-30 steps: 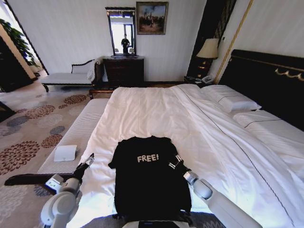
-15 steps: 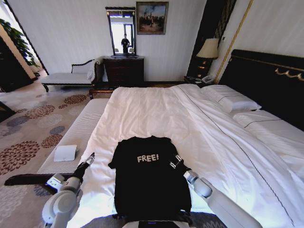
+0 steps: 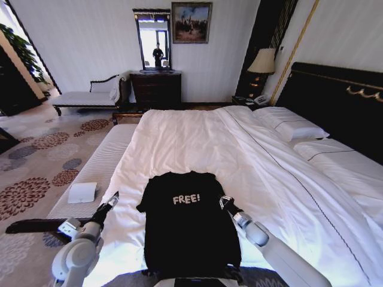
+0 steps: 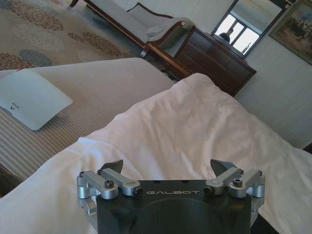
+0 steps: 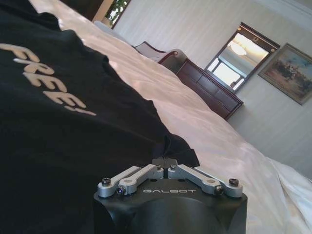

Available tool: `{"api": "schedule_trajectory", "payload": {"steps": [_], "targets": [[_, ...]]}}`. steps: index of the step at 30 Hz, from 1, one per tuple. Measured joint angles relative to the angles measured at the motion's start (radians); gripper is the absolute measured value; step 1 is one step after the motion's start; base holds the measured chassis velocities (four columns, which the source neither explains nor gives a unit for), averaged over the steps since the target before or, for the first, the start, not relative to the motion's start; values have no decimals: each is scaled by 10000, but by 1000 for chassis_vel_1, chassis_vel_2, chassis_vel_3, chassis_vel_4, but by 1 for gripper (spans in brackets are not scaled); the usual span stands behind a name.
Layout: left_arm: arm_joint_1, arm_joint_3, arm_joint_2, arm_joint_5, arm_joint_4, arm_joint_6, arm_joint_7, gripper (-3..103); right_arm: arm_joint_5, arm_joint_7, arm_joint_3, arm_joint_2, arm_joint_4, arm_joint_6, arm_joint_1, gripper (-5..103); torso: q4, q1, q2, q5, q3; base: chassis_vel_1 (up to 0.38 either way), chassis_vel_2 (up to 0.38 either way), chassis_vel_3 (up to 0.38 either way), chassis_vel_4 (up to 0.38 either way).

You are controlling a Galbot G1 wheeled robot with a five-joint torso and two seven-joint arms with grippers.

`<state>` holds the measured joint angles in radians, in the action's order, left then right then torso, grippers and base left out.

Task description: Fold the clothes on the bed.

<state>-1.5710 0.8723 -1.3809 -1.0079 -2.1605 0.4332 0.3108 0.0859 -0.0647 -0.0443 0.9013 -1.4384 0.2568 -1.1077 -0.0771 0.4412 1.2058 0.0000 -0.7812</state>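
Note:
The clothes are one black T-shirt (image 3: 188,224) with white "FREE!" lettering, lying flat near the foot of the bed (image 3: 197,137) on the white duvet. My right gripper (image 3: 225,202) is at the shirt's right sleeve. In the right wrist view the gripper (image 5: 166,164) is shut, its fingertips pinching the edge of the sleeve (image 5: 180,146). My left gripper (image 3: 112,201) hovers beside the bed's left edge, apart from the shirt. Seen from the left wrist, this gripper (image 4: 168,166) is open over bare duvet with nothing between its fingers.
A pale striped bench (image 3: 99,164) runs along the bed's left side with a flat white object (image 3: 82,192) on it. Pillows (image 3: 293,128) and a dark headboard (image 3: 338,101) lie to the right. A dresser (image 3: 157,89) stands against the far wall.
My right gripper's fingers have closed on the shirt's right sleeve after a small shift forward. The left arm has stayed put.

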Motion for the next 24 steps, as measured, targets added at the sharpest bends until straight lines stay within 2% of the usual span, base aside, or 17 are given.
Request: {"api": "schedule_trajectory", "payload": {"steps": [10,14,18,24], "targets": [[32,36,80,-50,21,2,18,100,-636,52,-279,-113,-336,-102,-25,0,0,0,0,1,0,0,0,0,0],[42,73,126,-98,68,4,19,100,-1708,52,-566,-430,-1190,-824,18,0,0,0,0,0,0,0,0,0,0],[86,56,121,-107,88,4,20,100,-2255,26,-649,-681,-1574,-1157,85,0,0,0,0,-1,0,0,0,0,0],[158,-44,125,-109,118,13,25,100,-2404,23,-849,-879,-1593,-1253,140,0,0,0,0,0,0,0,0,0,0]]}}
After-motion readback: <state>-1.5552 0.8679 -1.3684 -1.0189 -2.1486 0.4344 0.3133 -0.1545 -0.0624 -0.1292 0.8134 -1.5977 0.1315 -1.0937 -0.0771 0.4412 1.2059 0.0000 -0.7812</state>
